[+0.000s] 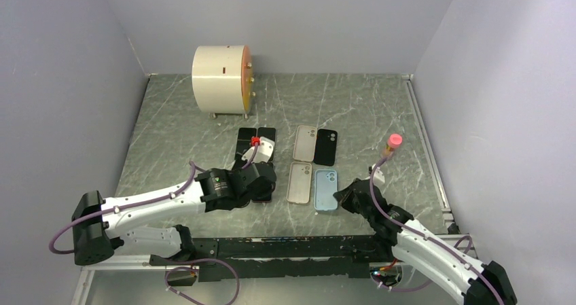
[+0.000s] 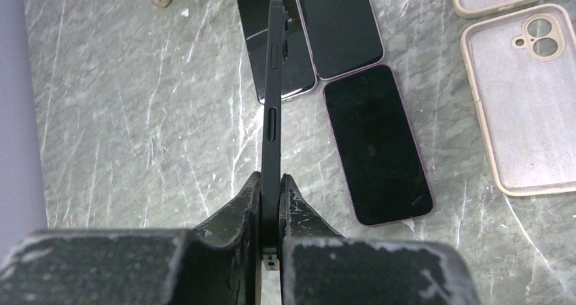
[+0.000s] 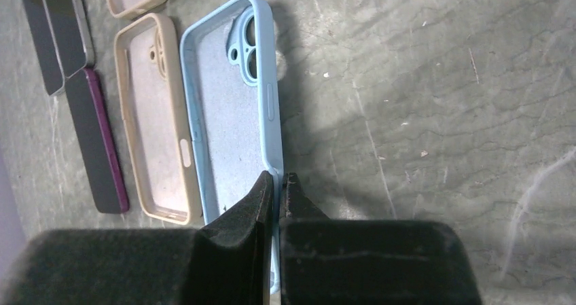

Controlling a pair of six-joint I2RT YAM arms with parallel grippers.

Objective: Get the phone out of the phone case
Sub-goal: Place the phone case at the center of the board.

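My left gripper (image 2: 272, 189) is shut on a black phone (image 2: 274, 115), held edge-on above the table with its side buttons facing the camera. In the top view this gripper (image 1: 257, 181) is left of the cases. My right gripper (image 3: 277, 183) is shut on the right wall of an empty light blue case (image 3: 231, 101), open side up. In the top view the blue case (image 1: 326, 189) lies at the near centre with the right gripper (image 1: 346, 200) at its near right corner.
Two black phones (image 2: 339, 26) and a purple-edged phone (image 2: 377, 142) lie under the left gripper. Two empty beige cases (image 1: 299, 182) (image 1: 305, 142) and a black case (image 1: 327, 147) lie beside the blue one. A white cylinder (image 1: 221, 77) stands at the back left. A pink-capped object (image 1: 393, 140) stands at the right.
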